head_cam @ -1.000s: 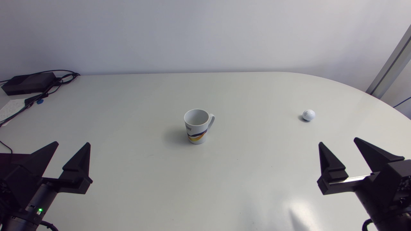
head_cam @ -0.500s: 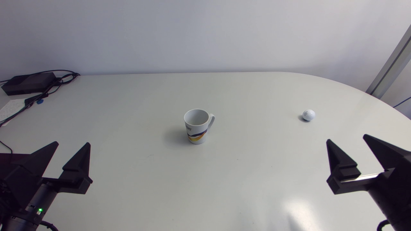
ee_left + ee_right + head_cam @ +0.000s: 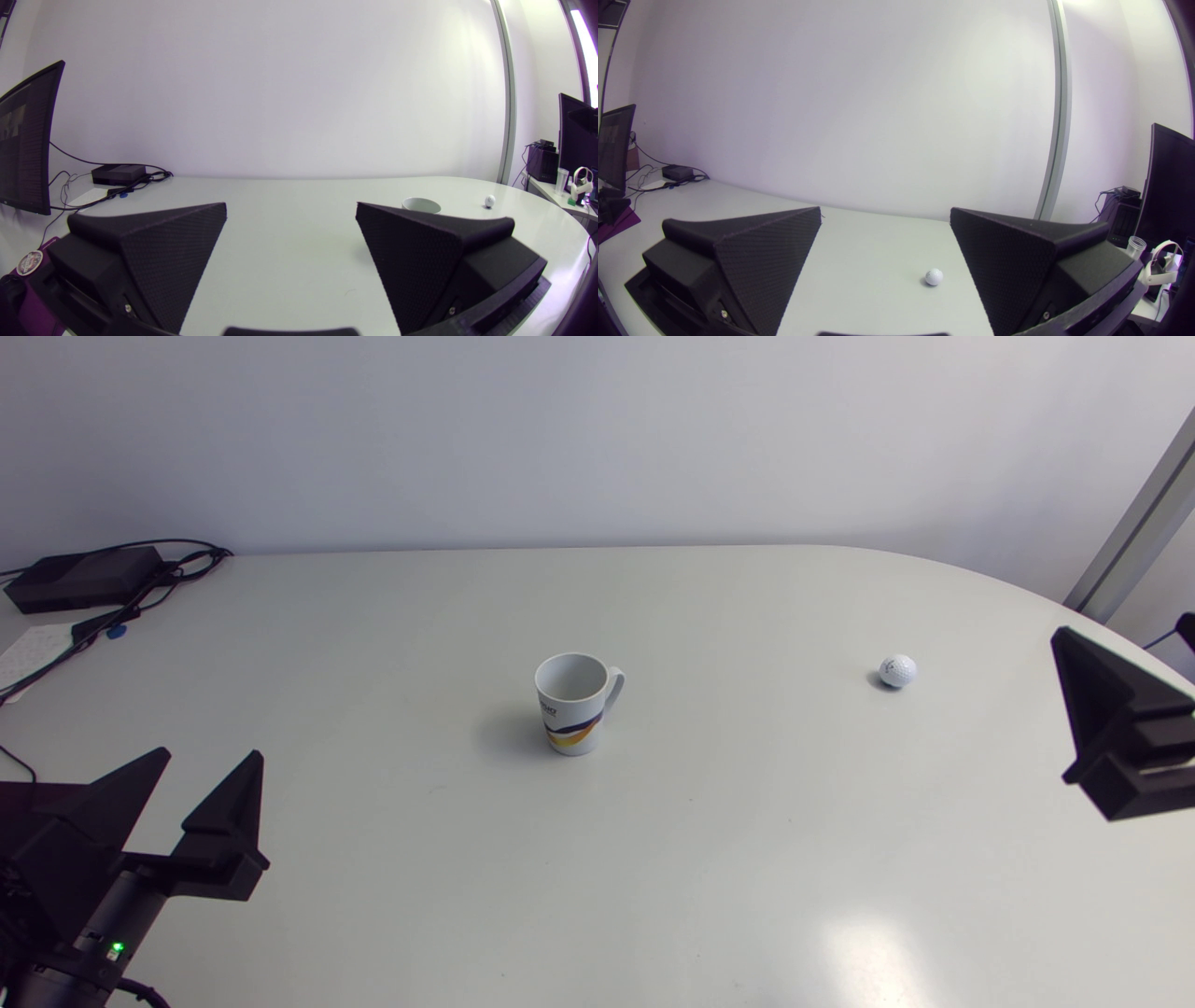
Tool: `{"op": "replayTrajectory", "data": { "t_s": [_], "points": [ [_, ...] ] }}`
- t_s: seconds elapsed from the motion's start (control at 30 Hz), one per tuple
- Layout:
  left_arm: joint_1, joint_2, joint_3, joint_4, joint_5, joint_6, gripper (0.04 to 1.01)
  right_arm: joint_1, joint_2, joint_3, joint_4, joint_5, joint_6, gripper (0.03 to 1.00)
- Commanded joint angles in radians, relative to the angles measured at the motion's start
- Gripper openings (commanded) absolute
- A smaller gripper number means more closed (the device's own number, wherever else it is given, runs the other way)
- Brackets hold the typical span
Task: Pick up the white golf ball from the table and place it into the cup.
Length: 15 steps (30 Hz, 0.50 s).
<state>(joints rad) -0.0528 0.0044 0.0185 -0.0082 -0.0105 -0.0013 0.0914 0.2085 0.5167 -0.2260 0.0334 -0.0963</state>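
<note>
Our right hand hangs open and empty; the ball sits on the surface ahead of it, well apart from the cup; one off-centre nudge could roll it off the edge.

At the far left corner of the white tabletop I see a flat black box. Black cables trail from it along the left edge, past a small blue item and a sheet of paper.
</note>
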Motion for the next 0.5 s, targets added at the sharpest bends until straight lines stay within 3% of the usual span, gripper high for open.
{"op": "replayTrajectory", "data": {
  "t_s": [0.0, 0.27, 0.4, 0.47],
  "points": [
    [-0.004, -0.017, -0.017, -0.003, 0.004, -0.012, 0.992, -0.012, 0.086, 0.069, -0.003, 0.013, 0.018, 0.975],
    [-0.004, -0.017, -0.017, -0.004, 0.004, -0.011, 0.992, -0.116, 0.417, 0.276, -0.019, 0.0, 0.06, 0.975],
    [-0.004, -0.017, -0.017, -0.004, 0.004, -0.009, 0.992, -0.211, 0.612, 0.391, -0.088, -0.07, 0.113, 0.975],
    [-0.005, -0.015, -0.017, -0.004, 0.004, -0.009, 0.992, -0.243, 0.694, 0.433, -0.101, -0.079, 0.127, 0.975]
  ]
}}
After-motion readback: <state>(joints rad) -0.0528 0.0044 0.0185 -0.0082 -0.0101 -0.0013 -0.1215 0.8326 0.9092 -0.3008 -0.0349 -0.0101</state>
